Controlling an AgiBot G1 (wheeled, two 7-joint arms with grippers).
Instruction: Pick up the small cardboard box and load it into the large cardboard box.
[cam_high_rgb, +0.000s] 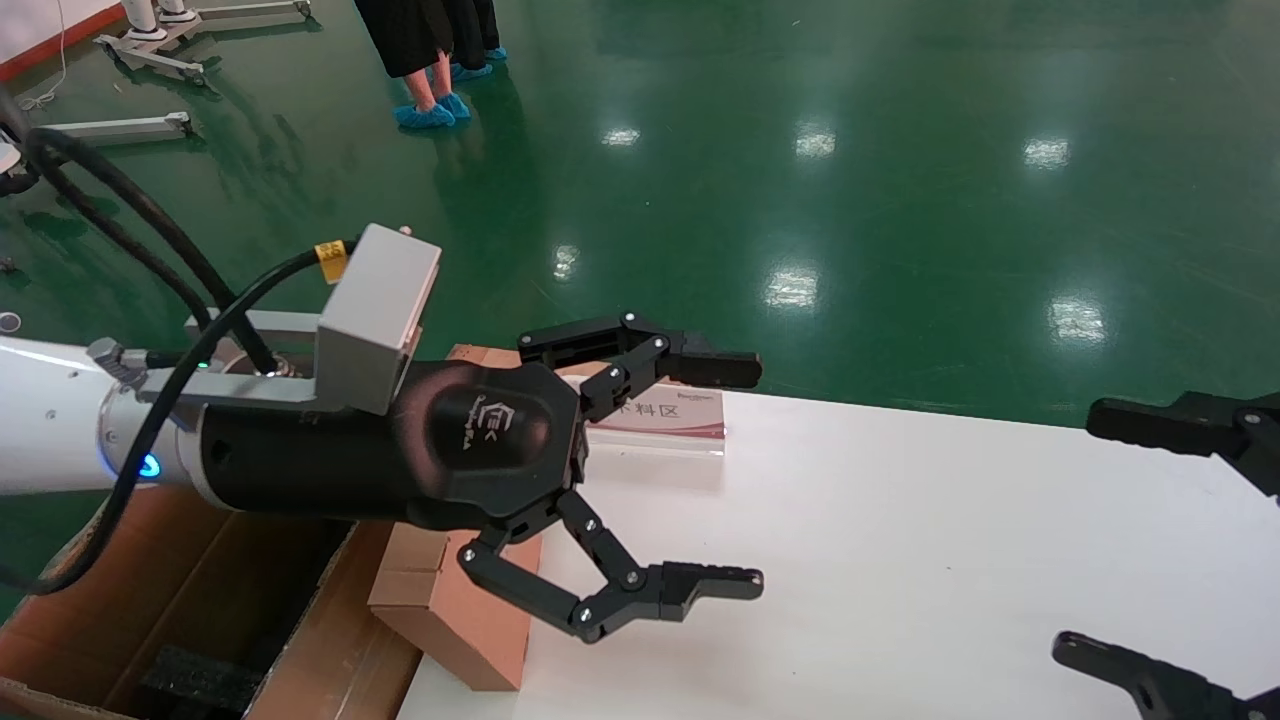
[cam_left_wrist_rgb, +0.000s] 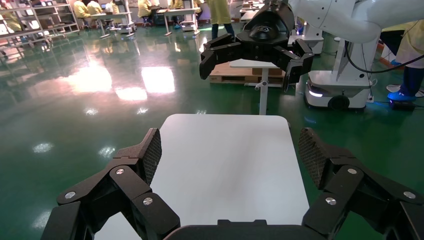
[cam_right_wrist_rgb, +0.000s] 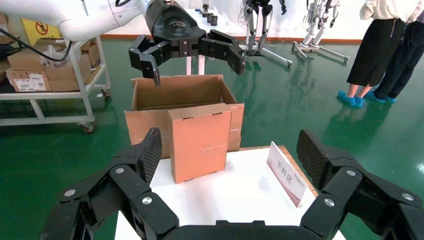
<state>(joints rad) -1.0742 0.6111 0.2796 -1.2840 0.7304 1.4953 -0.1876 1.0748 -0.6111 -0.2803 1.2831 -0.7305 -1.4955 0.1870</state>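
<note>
The small cardboard box (cam_high_rgb: 460, 610) stands upright at the left edge of the white table (cam_high_rgb: 900, 560), mostly hidden under my left arm. In the right wrist view the small box (cam_right_wrist_rgb: 200, 142) stands in front of the large cardboard box (cam_right_wrist_rgb: 142, 125). The large cardboard box (cam_high_rgb: 340, 640) sits on the floor beside the table, flaps up, with black foam inside. My left gripper (cam_high_rgb: 757, 475) is open and empty above the small box, fingers pointing over the table; it also shows in the right wrist view (cam_right_wrist_rgb: 192, 67). My right gripper (cam_high_rgb: 1085, 530) is open and empty at the right edge.
A slanted sign card (cam_high_rgb: 665, 420) with red-and-white print stands at the table's far edge, just past the small box. People (cam_high_rgb: 430, 60) stand on the green floor beyond. A cart with cartons (cam_right_wrist_rgb: 45, 75) stands off to one side of the large box.
</note>
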